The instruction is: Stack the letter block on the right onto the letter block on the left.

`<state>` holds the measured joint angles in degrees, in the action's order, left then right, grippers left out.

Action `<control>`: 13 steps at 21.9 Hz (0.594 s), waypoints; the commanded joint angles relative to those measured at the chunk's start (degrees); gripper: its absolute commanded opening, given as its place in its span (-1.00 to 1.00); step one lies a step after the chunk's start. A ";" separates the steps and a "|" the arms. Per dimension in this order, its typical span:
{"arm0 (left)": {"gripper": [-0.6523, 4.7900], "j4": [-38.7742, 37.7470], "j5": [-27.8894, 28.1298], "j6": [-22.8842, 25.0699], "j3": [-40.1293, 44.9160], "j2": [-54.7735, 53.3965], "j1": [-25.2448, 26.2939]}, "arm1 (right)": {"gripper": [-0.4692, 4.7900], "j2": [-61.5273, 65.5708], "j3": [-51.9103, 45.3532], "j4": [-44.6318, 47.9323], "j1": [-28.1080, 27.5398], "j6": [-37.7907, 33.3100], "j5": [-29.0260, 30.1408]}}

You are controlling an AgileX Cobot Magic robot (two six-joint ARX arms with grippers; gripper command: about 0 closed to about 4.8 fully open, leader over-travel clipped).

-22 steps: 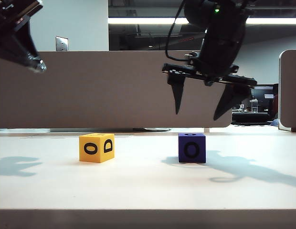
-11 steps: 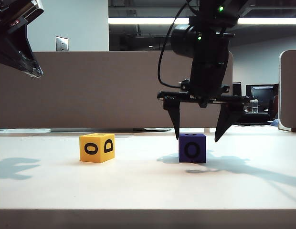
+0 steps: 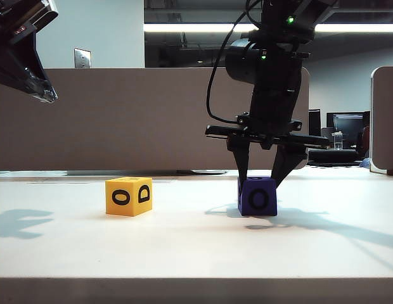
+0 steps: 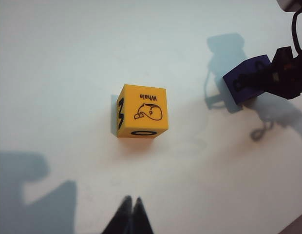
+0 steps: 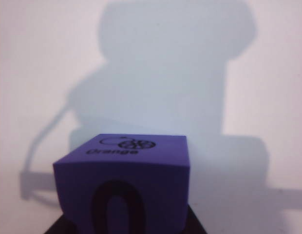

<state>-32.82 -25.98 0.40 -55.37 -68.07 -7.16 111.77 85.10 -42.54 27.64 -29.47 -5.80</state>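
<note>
Right gripper (image 3: pixel 258 183) astride purple block (image 3: pixel 257 196), left gripper (image 4: pixel 129 214) above yellow block (image 3: pixel 128 196)

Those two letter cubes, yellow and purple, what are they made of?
Yellow cube: probably painted wood or foam; matte faces, crisp printed black letters, slightly soft edges. Purple cube: looks the same, flat and unglossy. The pictures can't settle which material.

We can read "O" and "D" on the yellow block (image 3: pixel 128 196) plus "Whale" on top, and "O" with "Orange" on the purple block (image 5: pixel 124 183)
</note>
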 commanded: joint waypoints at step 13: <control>-0.78 -0.83 -0.42 0.26 -8.96 0.24 -0.02 | -0.05 -0.17 25.75 -3.32 5.38 17.73 3.23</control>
<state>-33.76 -26.04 0.40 -63.70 -68.07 -7.11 111.61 110.30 -46.17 31.92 -14.00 -2.96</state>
